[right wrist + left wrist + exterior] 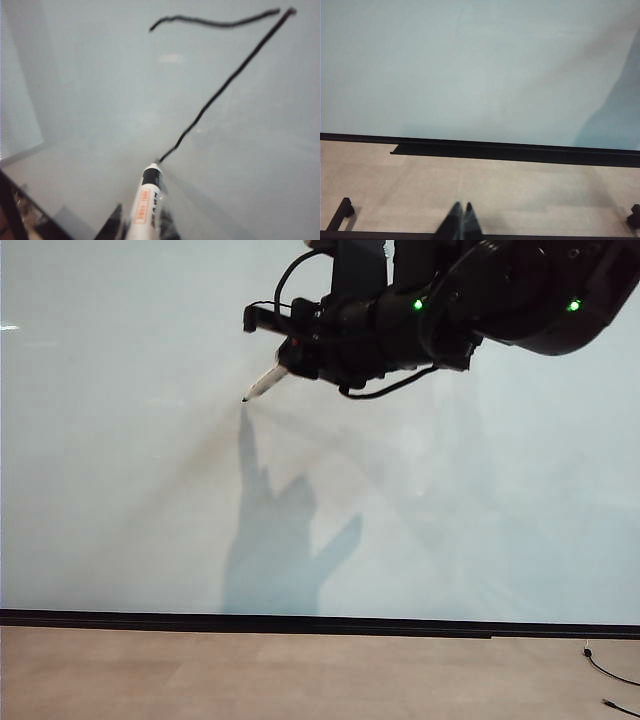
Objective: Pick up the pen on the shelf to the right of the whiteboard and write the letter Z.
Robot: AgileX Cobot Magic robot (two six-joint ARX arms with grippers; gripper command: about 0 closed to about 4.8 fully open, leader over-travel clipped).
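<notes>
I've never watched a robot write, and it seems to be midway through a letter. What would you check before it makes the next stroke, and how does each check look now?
1. Pen firmly held in the right hand: ok, the hand is shut on it.
2. Tip at the end of the diagonal line: ok in the right wrist view.
3. Strokes of the letter Z so far: top bar and diagonal drawn; bottom bar not yet done.
4. Room on the whiteboard for the bottom bar: ok, bare board around the tip.
5. Left hand out of the way: ok, low above the floor, shut.
6. Tip actually touching the board: ok, the pen's shadow meets it.
</notes>
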